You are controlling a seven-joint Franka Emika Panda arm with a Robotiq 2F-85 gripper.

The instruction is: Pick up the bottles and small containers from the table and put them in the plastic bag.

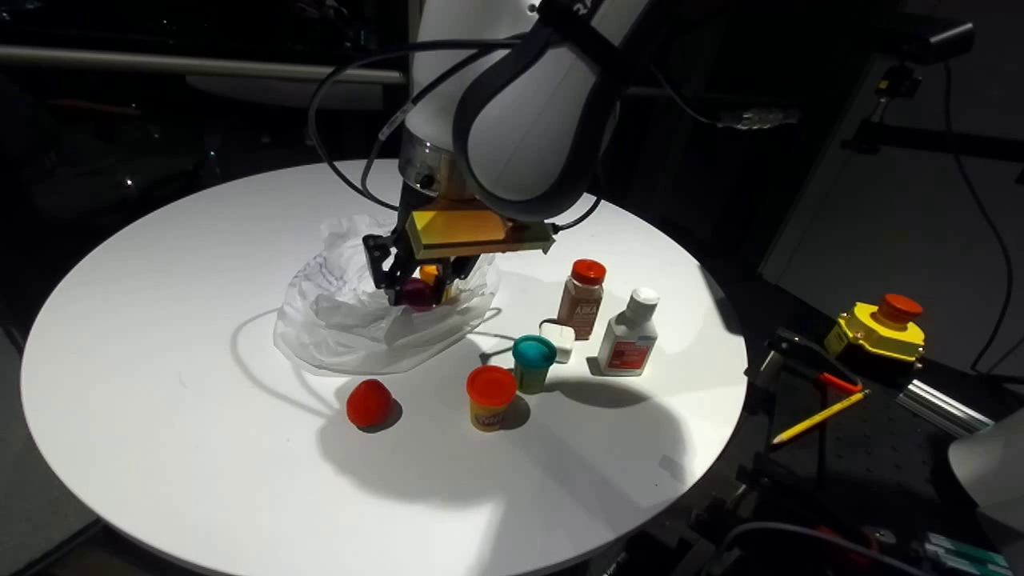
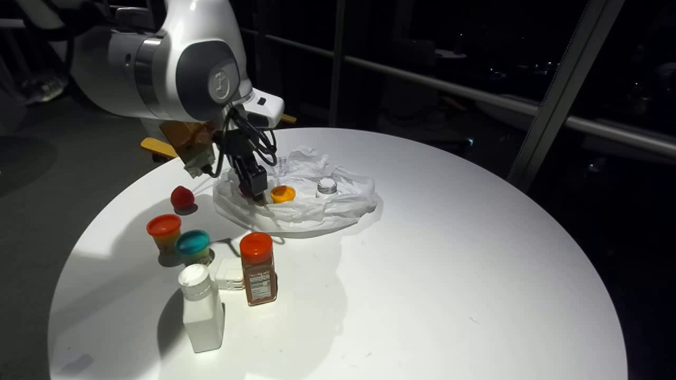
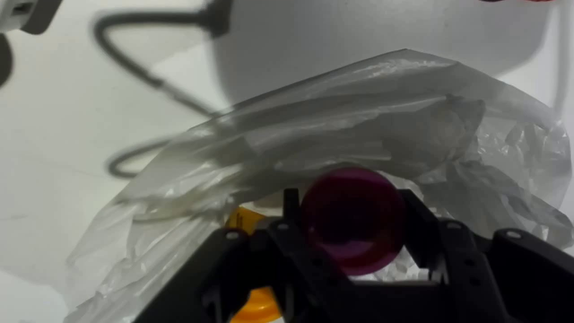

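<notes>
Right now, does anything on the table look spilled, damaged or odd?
Nothing looks spilled or damaged. On the round white table, the red strawberry-shaped object near the whitish plastic bag and the white boxy block beside the red-capped brown bottle look odd: neither seems a bottle or container.

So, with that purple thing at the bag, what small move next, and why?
Probably ease the gripper open: it holds the purple container within the outline of the plastic bag in all three views, near the orange-lidded pot. Clearance below is hard to tell.
</notes>
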